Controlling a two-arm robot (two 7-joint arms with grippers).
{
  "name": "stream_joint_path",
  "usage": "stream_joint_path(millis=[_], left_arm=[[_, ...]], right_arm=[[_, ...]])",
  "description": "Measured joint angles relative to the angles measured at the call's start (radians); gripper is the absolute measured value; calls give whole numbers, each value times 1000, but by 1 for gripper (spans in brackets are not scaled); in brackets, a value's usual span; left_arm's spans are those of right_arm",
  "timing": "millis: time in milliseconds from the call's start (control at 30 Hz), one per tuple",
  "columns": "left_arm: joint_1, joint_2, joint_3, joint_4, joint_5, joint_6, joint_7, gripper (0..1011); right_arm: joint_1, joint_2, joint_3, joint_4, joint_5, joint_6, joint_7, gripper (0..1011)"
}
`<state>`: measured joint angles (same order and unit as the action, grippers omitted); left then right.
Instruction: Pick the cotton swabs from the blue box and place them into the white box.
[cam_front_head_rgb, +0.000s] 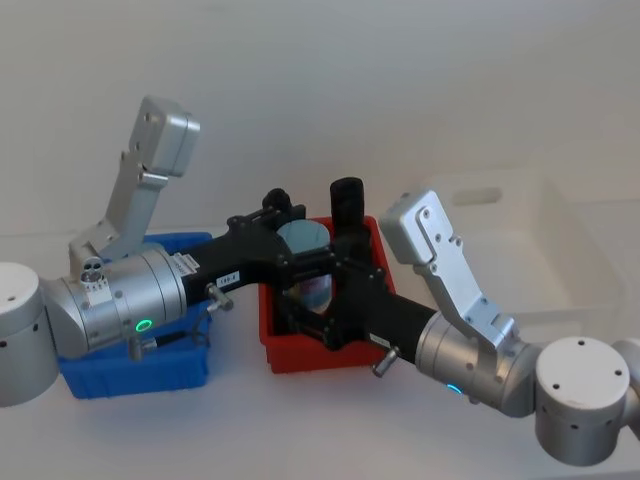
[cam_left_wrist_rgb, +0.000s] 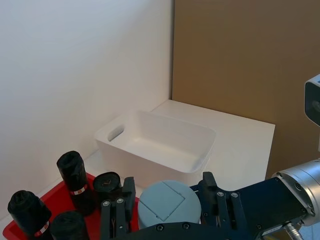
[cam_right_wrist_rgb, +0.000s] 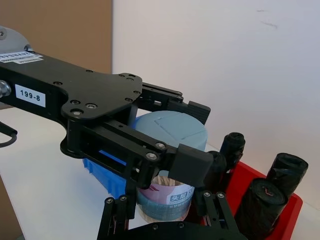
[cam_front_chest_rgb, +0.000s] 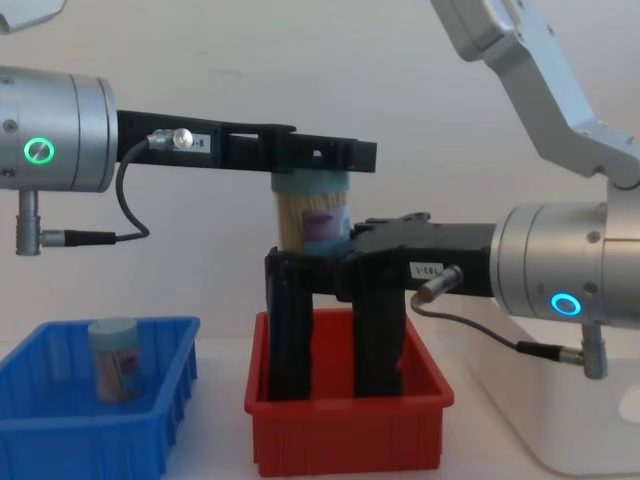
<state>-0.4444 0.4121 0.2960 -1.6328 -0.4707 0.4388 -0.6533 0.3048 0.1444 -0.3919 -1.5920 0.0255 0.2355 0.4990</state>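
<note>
A white sticker (cam_right_wrist_rgb: 30, 93) on the left gripper (cam_front_chest_rgb: 322, 157) reads "199-8". A small tag (cam_front_chest_rgb: 426, 268) on the right gripper (cam_front_chest_rgb: 318, 262) is too small to read. The jar of cotton swabs (cam_front_chest_rgb: 312, 215) has a bluish-pink label (cam_right_wrist_rgb: 172, 195) whose print cannot be made out.

That jar hangs at the centre of the chest view, in the air above the red bin (cam_front_chest_rgb: 350, 435). The left gripper comes in from the left edge with its fingers open around the jar's pale blue lid. The right gripper comes from the right and sits around the jar's lower half; it grips the jar.

The red bin holds upright black rolls (cam_left_wrist_rgb: 75, 175). The blue box (cam_front_chest_rgb: 90, 440), at the lower left, holds a second jar (cam_front_chest_rgb: 113, 358) standing upright. The white box (cam_left_wrist_rgb: 150, 167) stands just beyond the red bin in the left wrist view.
</note>
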Motion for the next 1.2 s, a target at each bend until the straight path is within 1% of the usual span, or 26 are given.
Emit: stream_joint_path(millis=[67, 167, 233, 467, 633, 967, 1033, 1067, 1200], left_arm=[[0, 0, 0, 0, 0, 0, 0, 886], [0, 0, 0, 0, 0, 0, 0, 945], [0, 0, 0, 0, 0, 0, 0, 1003], [0, 0, 0, 0, 0, 0, 0, 1004], [0, 0, 0, 0, 0, 0, 0, 1004], [0, 0, 0, 0, 0, 0, 0, 1004], [0, 0, 0, 0, 0, 0, 0, 1004], [0, 0, 0, 0, 0, 0, 0, 1004], [0, 0, 0, 0, 0, 0, 0, 1004]], right_arm=[[0, 0, 0, 0, -1, 0, -1, 650], [1, 1, -1, 0, -2, -1, -3, 650], [1, 2, -1, 0, -2, -1, -7, 650], [-5, 10, 3, -9, 3, 0, -27, 650], [-17, 23, 12, -23, 14, 4, -55, 650], [-52, 66, 49, -56, 66, 9, -143, 650], [-64, 80, 62, -64, 82, 10, -172, 650], [-64, 80, 62, -64, 82, 10, -172, 650], [-81, 105, 87, -74, 107, 9, -220, 650]])
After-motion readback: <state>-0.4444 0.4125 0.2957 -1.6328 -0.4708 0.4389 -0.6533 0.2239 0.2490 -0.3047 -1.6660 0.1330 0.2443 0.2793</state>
